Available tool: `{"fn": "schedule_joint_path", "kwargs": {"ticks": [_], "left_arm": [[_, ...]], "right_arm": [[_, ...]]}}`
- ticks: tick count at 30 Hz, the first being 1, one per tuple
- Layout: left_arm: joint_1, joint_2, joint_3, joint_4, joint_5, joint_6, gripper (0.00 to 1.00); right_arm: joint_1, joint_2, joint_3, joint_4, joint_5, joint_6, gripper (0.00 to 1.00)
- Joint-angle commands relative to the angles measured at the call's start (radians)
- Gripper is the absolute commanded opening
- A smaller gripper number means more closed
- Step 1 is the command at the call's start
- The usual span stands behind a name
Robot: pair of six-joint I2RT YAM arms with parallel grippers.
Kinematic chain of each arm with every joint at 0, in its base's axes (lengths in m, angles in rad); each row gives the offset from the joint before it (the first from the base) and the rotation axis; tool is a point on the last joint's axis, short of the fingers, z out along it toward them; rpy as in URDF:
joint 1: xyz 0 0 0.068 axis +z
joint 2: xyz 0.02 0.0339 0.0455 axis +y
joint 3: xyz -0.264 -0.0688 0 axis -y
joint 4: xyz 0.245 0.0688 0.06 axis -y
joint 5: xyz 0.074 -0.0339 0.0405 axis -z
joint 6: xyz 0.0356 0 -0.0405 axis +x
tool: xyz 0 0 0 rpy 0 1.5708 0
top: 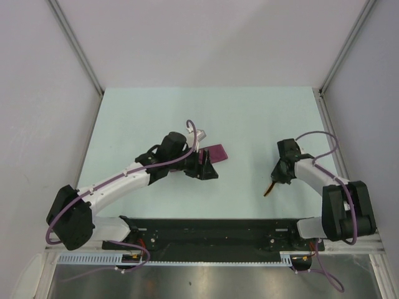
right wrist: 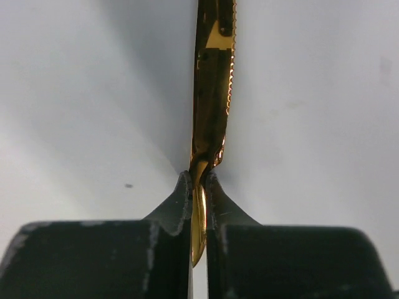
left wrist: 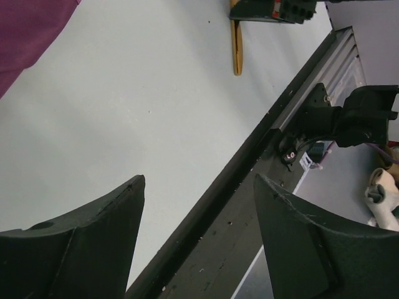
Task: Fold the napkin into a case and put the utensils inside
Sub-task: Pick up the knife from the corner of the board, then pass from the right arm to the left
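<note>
Pinching the golden knife between right jaws, likely for carrying to the napkin; holding left jaws apart over the desk beside it.

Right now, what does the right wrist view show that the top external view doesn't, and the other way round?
Right wrist only: the serrated edge of the golden knife, and the right gripper pinching its handle tight. Top external only: the plum napkin beside the left gripper, well apart from the knife. Both: the knife held by the right gripper.
</note>
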Motion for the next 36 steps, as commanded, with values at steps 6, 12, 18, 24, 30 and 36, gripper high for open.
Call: {"fn": "schedule_joint_path", "kwargs": {"ticks": [6,12,18,24,30,36], "left_arm": [[0.189,0.021,0.025,0.002,0.170,-0.072,0.75],[0.285,0.087,0.067,-0.053,0.222,-0.067,0.76],[0.285,0.183,0.073,0.007,0.252,-0.138,0.77],[0.266,0.260,0.105,0.074,0.298,-0.187,0.77],[0.254,0.350,0.151,0.108,0.329,-0.218,0.79],[0.254,0.465,0.243,0.090,0.366,-0.213,0.80]], "right_arm": [[0.335,0.272,0.244,0.207,-0.042,-0.346,0.00],[0.418,0.241,0.249,0.285,-0.088,-0.506,0.00],[0.452,0.132,0.148,0.347,-0.096,-0.544,0.00],[0.455,0.008,0.095,0.348,-0.045,-0.504,0.00],[0.496,-0.081,0.083,0.355,-0.100,-0.573,0.00],[0.559,-0.090,0.095,0.344,-0.119,-0.612,0.00]]}}
